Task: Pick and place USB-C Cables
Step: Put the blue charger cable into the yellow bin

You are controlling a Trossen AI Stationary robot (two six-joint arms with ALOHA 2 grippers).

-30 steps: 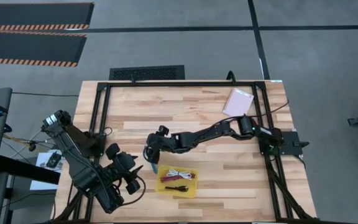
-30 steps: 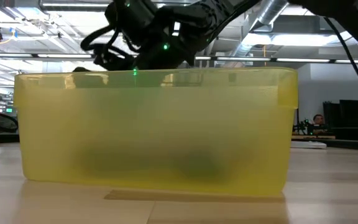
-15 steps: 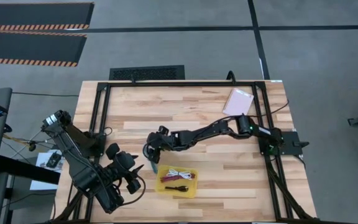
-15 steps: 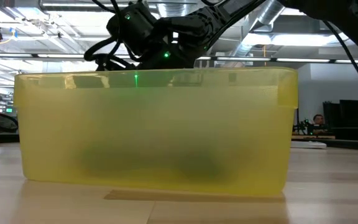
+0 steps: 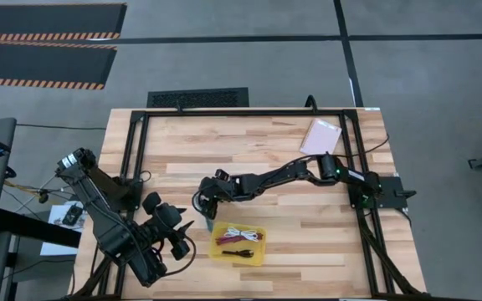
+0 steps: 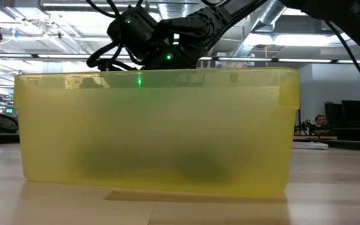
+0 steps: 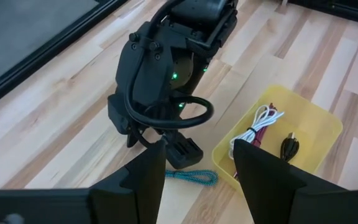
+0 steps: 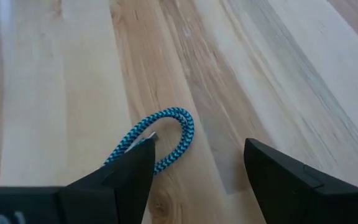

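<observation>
The teal cable (image 8: 166, 134) lies looped on the bare wood just left of the yellow tray (image 5: 258, 253); in the left wrist view the teal cable (image 7: 192, 177) shows beside the tray wall. My right gripper (image 8: 197, 168) hangs open and low over it, a finger on each side; one finger covers the cable's end. In the high view my right gripper (image 5: 204, 214) is left of the table's middle. The white cable (image 7: 261, 122), dark red cable (image 7: 251, 142) and black cable (image 7: 289, 147) lie inside the tray. My left gripper (image 7: 197, 186) waits open near the table's near left corner.
A pale pink packet (image 5: 320, 136) lies at the far right of the table. The yellow tray (image 6: 155, 131) fills the low view, with my right arm (image 6: 145, 40) behind and above it. Black frame rails (image 5: 136, 150) run along the table's edges. Bare wood lies around the teal cable.
My right gripper has come down a little toward the teal cable and the near edge, staying open. The cables and the tray have not moved.
</observation>
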